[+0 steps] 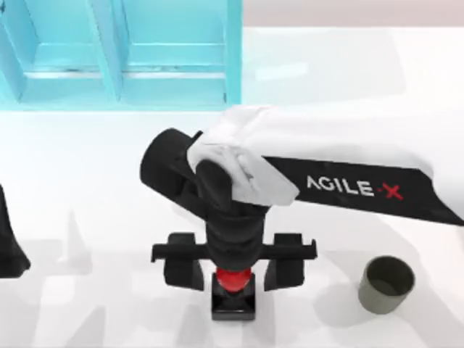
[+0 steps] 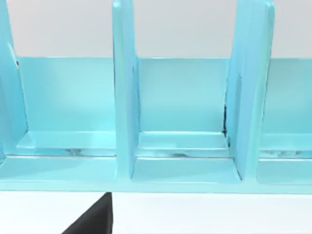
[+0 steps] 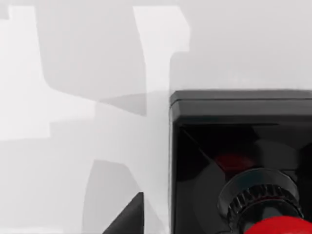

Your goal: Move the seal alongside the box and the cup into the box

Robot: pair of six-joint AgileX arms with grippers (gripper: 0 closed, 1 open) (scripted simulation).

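Right end effector (image 1: pixel 233 272), fingers spread wide, hangs directly over the seal (image 1: pixel 233 288) near the front middle of the table (image 1: pixel 87 181); your fingers flank the red knob without touching it. To its right the cup (image 1: pixel 386 284) stands upright, well apart from the blue box (image 1: pixel 174 65) at the back left. Your left arm (image 1: pixel 11 239) sits parked at the table's left edge; whether its end effector is spread, you cannot tell.

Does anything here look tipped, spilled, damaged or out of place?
Nothing stands out. The seal stands upright on the table under the right gripper, whose fingers straddle it. The cup stands upright to its right, and the blue box sits squarely at the back. The left arm is parked at the left edge.
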